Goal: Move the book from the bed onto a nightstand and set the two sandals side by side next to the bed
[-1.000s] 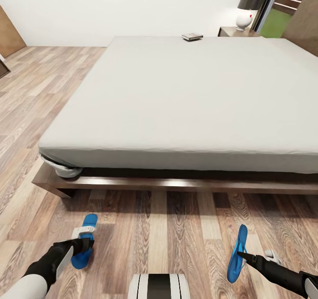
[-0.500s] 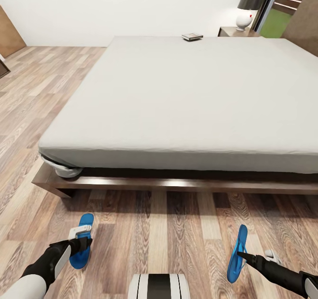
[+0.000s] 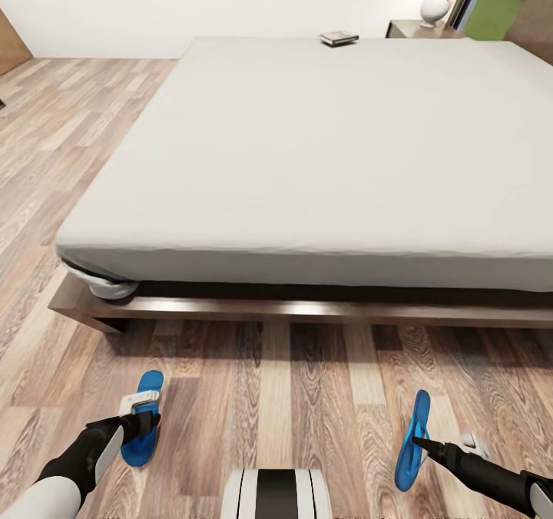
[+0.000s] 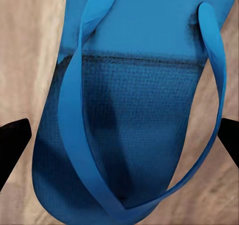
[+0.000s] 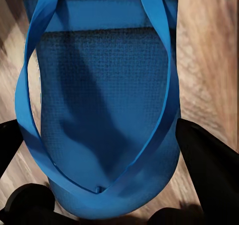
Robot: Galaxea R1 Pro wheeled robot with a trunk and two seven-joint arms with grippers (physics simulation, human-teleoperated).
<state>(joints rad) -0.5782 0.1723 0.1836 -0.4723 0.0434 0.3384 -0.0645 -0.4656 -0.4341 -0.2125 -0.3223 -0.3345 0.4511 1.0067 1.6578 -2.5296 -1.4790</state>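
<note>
My left gripper (image 3: 140, 424) is shut on a bright blue sandal (image 3: 143, 419) just above the wood floor. In the left wrist view its black fingertips (image 4: 14, 141) stand on either side of this sandal. My right gripper (image 3: 419, 444) is shut on the other sandal (image 3: 412, 436), which hangs tilted on its edge. In the right wrist view that sandal (image 5: 104, 95) sits between the fingers (image 5: 206, 160). The bed (image 3: 307, 158) lies straight ahead. The book (image 3: 339, 38) rests at its far edge. Beyond it stands the nightstand (image 3: 421, 30).
A white lamp (image 3: 435, 6) stands on the nightstand. The bed's dark wood frame (image 3: 307, 312) juts out low over the floor in front of me. Bare plank floor (image 3: 276, 396) lies between the two sandals and stretches along the bed's left side.
The left gripper shifted slightly left with its sandal. Since then the whole view has shifted: the bed sits higher and larger, so the camera moved. The right arm and its sandal kept their place.
</note>
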